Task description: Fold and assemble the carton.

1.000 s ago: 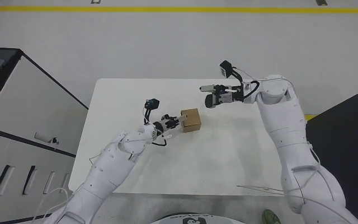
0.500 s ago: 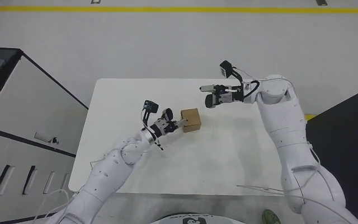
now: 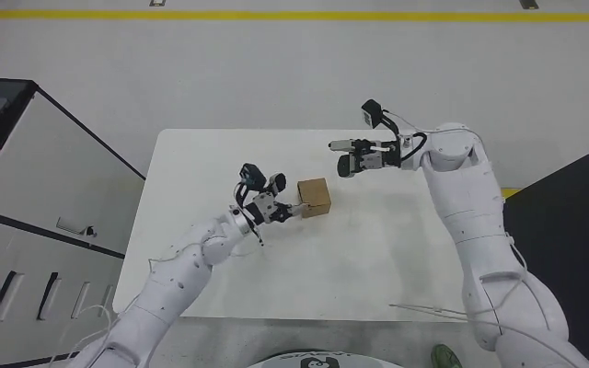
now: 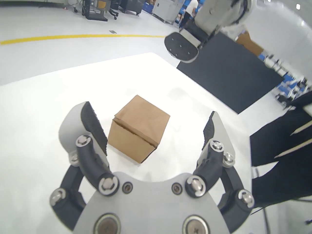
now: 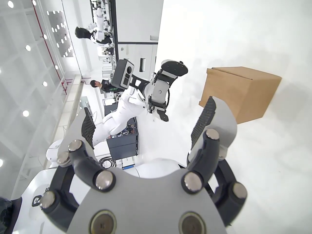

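Note:
A small brown carton (image 3: 314, 196) stands closed near the middle of the white table (image 3: 386, 267); its flaps are folded shut with a seam along one face (image 4: 139, 129) (image 5: 240, 91). My left gripper (image 3: 283, 203) (image 4: 150, 120) is open just to the carton's left, a short gap away, with nothing between its fingers. My right gripper (image 3: 339, 155) (image 5: 148, 114) is open and held above the table behind and to the right of the carton, apart from it. The right wrist view also takes in the left gripper (image 5: 168, 86) beside the carton.
A grey cabinet (image 3: 46, 166) stands off the table's left side. A black mat (image 3: 543, 239) lies on the floor to the right. A yellow line (image 3: 294, 15) runs across the floor beyond the table.
My left gripper has drawn back a little from the carton and lifted, its wrist turning. The carton and the right arm have stayed in place.

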`<state>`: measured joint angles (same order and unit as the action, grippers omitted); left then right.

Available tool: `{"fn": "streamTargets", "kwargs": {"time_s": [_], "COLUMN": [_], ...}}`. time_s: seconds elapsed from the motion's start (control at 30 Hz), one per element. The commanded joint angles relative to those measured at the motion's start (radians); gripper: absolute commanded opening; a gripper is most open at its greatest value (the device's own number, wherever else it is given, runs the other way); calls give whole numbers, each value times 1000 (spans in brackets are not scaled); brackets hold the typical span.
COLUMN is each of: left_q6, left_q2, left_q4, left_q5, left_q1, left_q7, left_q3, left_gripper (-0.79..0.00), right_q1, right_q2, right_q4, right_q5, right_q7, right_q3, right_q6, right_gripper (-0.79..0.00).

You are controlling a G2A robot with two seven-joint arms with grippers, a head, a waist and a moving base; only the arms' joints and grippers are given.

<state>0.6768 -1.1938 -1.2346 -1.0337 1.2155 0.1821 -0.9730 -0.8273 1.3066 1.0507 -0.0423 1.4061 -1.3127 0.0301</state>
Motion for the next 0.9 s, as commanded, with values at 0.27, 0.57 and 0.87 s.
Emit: {"fn": "streamTargets", "kwargs": {"time_s": [0.27,0.57,0.87], "left_q6": [24,-47,-77], "left_q2": [0,-19,-33], "left_q4": [24,106,159], "left_q5": [-106,-262,-302], "left_q1": [-17,-86,-116], "left_q7": [66,106,137], "left_q3": [14,73,104], "left_gripper": [0,0,0], "right_q1": [0,0,0], "right_q2": [0,0,0], "right_q4": [0,0,0], "right_q5": [0,0,0], "right_q7": [0,0,0], "right_q3": [0,0,0], "right_q6": [0,0,0], "right_gripper": [0,0,0]}}
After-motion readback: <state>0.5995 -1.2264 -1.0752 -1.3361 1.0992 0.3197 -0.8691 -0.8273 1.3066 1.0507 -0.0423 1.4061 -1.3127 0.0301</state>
